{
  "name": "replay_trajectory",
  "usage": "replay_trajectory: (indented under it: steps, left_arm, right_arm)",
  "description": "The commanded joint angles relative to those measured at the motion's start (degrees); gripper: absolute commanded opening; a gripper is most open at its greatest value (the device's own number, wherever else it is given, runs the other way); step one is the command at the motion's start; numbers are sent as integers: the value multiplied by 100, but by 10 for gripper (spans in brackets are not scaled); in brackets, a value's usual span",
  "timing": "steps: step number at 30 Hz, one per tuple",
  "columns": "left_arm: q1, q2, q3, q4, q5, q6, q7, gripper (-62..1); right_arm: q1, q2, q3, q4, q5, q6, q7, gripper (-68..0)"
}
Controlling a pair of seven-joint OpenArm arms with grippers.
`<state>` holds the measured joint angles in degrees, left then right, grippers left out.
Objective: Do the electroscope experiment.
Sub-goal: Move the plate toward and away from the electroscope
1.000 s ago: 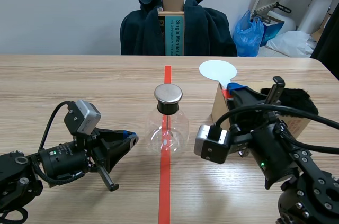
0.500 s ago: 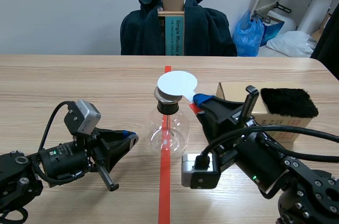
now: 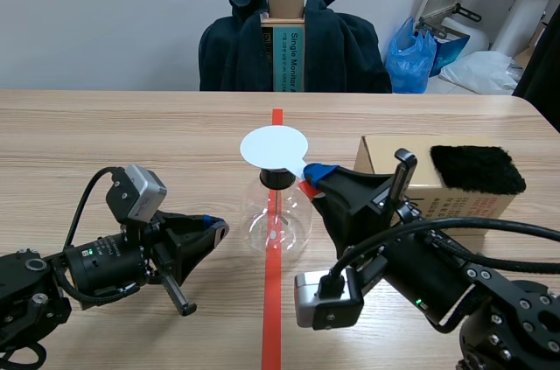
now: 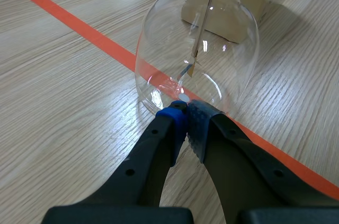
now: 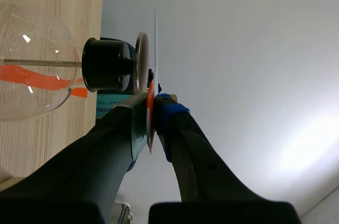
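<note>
The electroscope is a round glass flask (image 3: pixel 276 217) on the orange tape line, with a black stopper (image 5: pixel 106 64) and a metal cap (image 5: pixel 141 62). A rod with foil leaves (image 4: pixel 192 68) hangs inside the flask (image 4: pixel 198 49). My right gripper (image 3: pixel 313 176) is shut on the orange handle (image 5: pixel 150 97) of a white disc (image 3: pixel 274 147), which hovers right over the cap and hides it in the scene view. In the right wrist view the disc (image 5: pixel 155 49) is edge-on, very close to the cap. My left gripper (image 4: pixel 185 108) is shut on nothing, held above the table with its tips just left of the flask.
A cardboard box (image 3: pixel 437 191) with a black fur pad (image 3: pixel 477 169) on top stands right of the flask, behind my right arm. Across the table is a chair draped with a dark jacket (image 3: pixel 293 42).
My right arm has swung left with the white disc, from over the cardboard box to directly above the flask's cap. The left arm has stayed still.
</note>
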<state>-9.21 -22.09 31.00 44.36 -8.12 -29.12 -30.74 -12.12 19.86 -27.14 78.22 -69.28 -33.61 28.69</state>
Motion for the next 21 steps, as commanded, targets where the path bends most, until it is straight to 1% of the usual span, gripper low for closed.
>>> replay_trajectory:
  steps: [1, 14, 17, 21]
  left_arm:
    - [-15, 11, -15, 144, -57, -13, -166, -581]
    - [-15, 11, -15, 144, -57, -13, -168, -581]
    - [-15, 11, -15, 144, -57, -13, -168, -581]
    - [-15, 11, -15, 144, -57, -13, -208, -581]
  right_arm:
    - [55, 61, 17, 101, 22, -68, 2, -669]
    - [55, 63, 17, 101, 24, -68, -66, -669]
    - [55, 63, 17, 101, 24, -68, -216, -669]
    - [55, 63, 17, 101, 24, -66, -577, -669]
